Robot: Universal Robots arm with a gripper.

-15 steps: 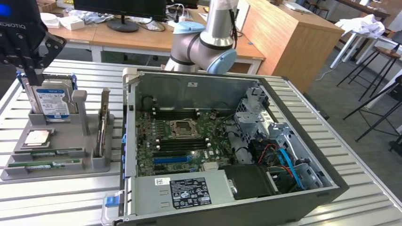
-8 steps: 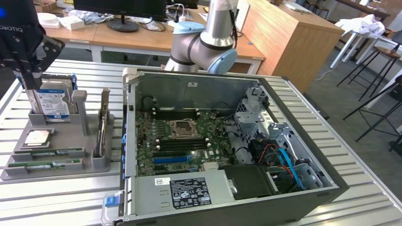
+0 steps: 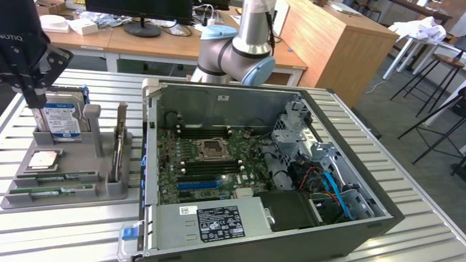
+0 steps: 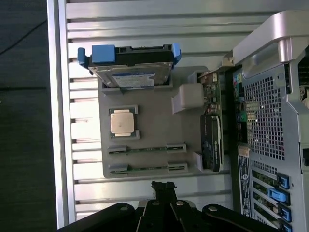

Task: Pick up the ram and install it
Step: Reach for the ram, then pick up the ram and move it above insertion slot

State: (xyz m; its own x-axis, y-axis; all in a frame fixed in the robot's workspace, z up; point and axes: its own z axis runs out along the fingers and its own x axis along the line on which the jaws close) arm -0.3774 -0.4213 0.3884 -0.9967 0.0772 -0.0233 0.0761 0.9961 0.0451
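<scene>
Gripper [image 3: 33, 102] hangs at the upper left of the exterior view, its fingers pressed together and holding nothing, so we judge the work to be at the approach, before any pick. Filling the frame's centre and right is the open case [image 3: 218, 102], with the dark memory slots [image 3: 207, 131] on its board. At the left sits the grey tray [image 3: 65, 201], with the hard drive [image 3: 62, 117] standing at its back, partly behind the gripper. The ram [image 3: 65, 175] stands on edge in a tray groove at lower left, and a second stick [image 3: 54, 190] stands just beside it; neither is touched. In the wrist view the closed tips show just off the tray's edge, on the side where these sticks lie. A grasp here, we think, calls for the fingers to part, line up across the thin board and come down squarely, since the groove walls leave little room. We cannot tell how high the gripper stands over the tray. The slot latches are too small to read, and the gripper's body is cut by the frame edge.
</scene>
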